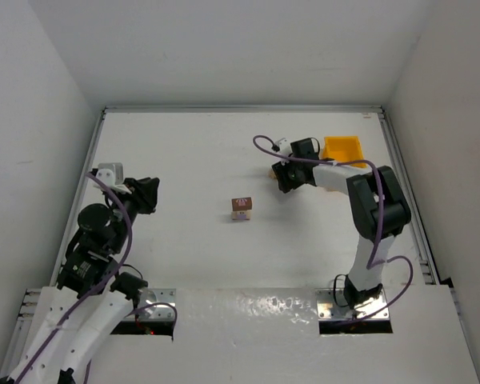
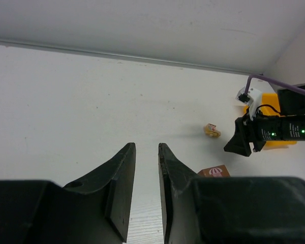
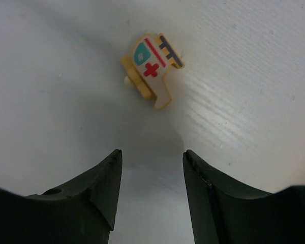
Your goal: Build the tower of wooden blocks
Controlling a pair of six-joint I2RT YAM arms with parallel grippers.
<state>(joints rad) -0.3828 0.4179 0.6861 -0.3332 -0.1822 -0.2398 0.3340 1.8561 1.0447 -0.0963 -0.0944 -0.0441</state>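
A dark brown block with a pink picture stands mid-table and seems to rest on a paler block. The brown block also shows in the left wrist view. A pale tan irregular block with red, teal and dark markings lies on the table just ahead of my right gripper, which is open, empty and apart from it. This pale tan block also shows in the left wrist view. My left gripper is empty with a narrow gap between its jaws. It hovers at the table's left, far from the blocks.
A yellow plastic bin stands at the back right, behind my right arm. White walls enclose the table on three sides. A purple cable loops above the right wrist.
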